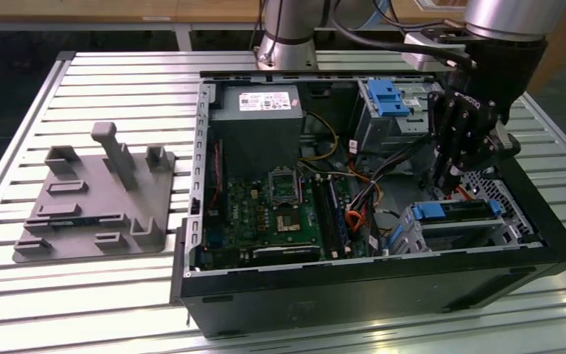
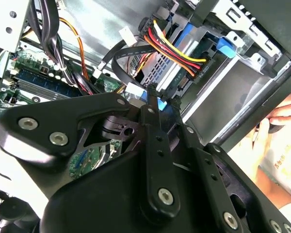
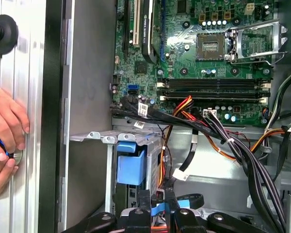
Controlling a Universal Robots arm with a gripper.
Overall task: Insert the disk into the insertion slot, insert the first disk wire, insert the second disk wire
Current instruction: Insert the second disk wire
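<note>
Blue-framed silver disk [image 1: 457, 212] flat inside perforated insertion slot [image 1: 504, 195], red-yellow-black wire [image 2: 177, 56] at its end, blue wire [image 2: 161, 104] in claw [image 2: 154, 96]

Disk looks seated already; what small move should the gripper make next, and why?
Probably ease the blue plug pinched in the gripper toward the disk's rear edge: the disk sits in the slot, and the coloured power wires seem attached.
</note>
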